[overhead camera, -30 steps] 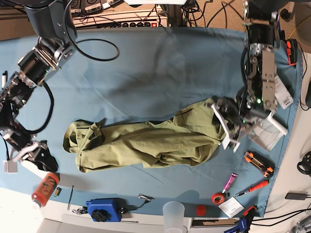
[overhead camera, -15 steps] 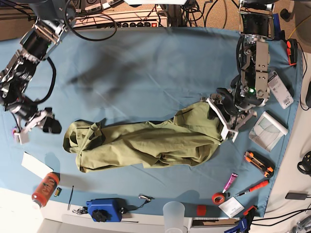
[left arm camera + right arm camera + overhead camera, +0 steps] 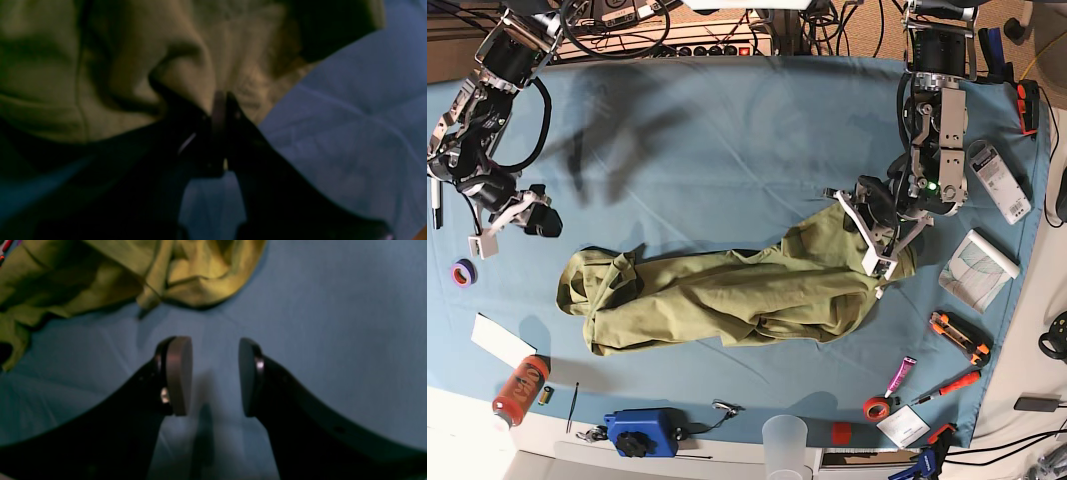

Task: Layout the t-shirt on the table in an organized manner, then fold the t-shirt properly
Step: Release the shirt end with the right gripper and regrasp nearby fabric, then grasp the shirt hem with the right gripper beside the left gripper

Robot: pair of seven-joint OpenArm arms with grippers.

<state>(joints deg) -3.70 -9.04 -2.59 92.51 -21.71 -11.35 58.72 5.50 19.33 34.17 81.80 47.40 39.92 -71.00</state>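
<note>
The olive-green t-shirt (image 3: pixel 727 295) lies crumpled in a long bunch across the middle of the light-blue table (image 3: pixel 727 130). My left gripper (image 3: pixel 872 240) is at the shirt's right end. In the left wrist view its fingers (image 3: pixel 230 113) are pressed together on a fold of the t-shirt (image 3: pixel 100 66), so the left gripper (image 3: pixel 220 110) is shut on it. My right gripper (image 3: pixel 512 225) hovers left of the shirt's other end. In the right wrist view the right gripper (image 3: pixel 215 373) is open over bare table (image 3: pixel 333 323), with nothing between its pads (image 3: pixel 180 373) and the t-shirt (image 3: pixel 100 273) just ahead.
An orange bottle (image 3: pixel 519 390), a white paper (image 3: pixel 497 340) and a purple tape roll (image 3: pixel 463 271) lie at the left. A blue device (image 3: pixel 639 432) and a plastic cup (image 3: pixel 784 440) stand at the front edge. Hand tools (image 3: pixel 957 335) and a white box (image 3: pixel 979 262) lie at the right.
My left gripper has gone from open to shut on the shirt's right end and shifted slightly toward the back. My right arm has swung from the front-left edge toward the back, level with the shirt's left end.
</note>
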